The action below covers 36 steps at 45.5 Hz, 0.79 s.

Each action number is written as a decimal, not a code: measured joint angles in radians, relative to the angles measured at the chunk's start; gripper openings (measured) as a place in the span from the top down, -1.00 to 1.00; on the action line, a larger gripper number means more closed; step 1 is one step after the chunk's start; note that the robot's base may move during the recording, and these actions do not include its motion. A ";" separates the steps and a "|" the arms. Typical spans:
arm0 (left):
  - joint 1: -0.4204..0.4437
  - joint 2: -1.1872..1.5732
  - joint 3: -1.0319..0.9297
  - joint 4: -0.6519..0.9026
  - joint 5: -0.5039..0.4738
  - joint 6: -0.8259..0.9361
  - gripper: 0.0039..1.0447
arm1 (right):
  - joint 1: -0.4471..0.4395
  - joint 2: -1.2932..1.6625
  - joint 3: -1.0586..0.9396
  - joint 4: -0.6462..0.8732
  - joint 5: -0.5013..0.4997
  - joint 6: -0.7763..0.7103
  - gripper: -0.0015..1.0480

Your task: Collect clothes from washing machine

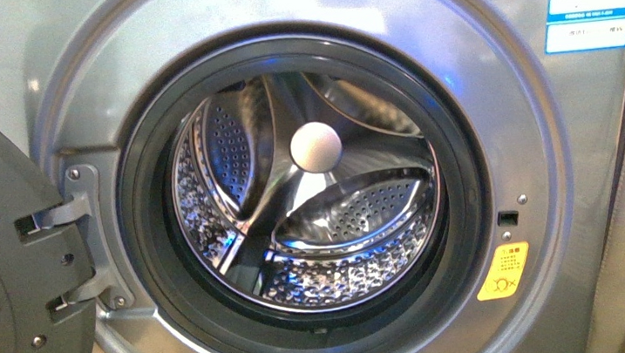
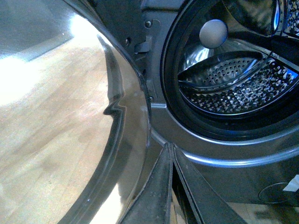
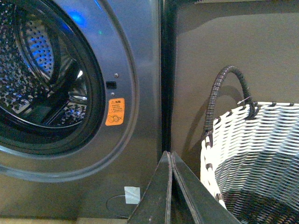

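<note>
Front view: washing machine [image 1: 557, 203] with door [image 1: 5, 288] open, drum [image 1: 340, 226] bare, no clothes to see.

Left wrist view: left gripper [image 2: 169, 151] pressed together below the machine's opening; might bump the door.

Right wrist view: right gripper [image 3: 169, 158] pressed together too, between machine and basket [image 3: 261, 140]; might tip it.
</note>
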<state>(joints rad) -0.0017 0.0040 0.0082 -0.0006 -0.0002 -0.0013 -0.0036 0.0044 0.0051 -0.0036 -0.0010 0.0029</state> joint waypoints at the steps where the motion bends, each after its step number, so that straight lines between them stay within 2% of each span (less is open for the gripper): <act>1: 0.000 0.000 0.000 0.000 0.000 0.000 0.94 | 0.000 0.000 0.000 0.000 0.000 0.000 0.95; 14: 0.000 0.000 0.000 0.000 0.000 0.000 0.94 | 0.000 0.000 0.000 0.000 0.000 0.000 0.95; 36: 0.000 0.000 0.000 0.000 0.000 -0.001 -0.53 | 0.000 0.000 0.000 0.000 0.000 -0.001 -0.51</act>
<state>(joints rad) -0.0017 0.0040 0.0082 -0.0006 -0.0002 -0.0021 -0.0040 0.0044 0.0051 -0.0036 -0.0010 0.0021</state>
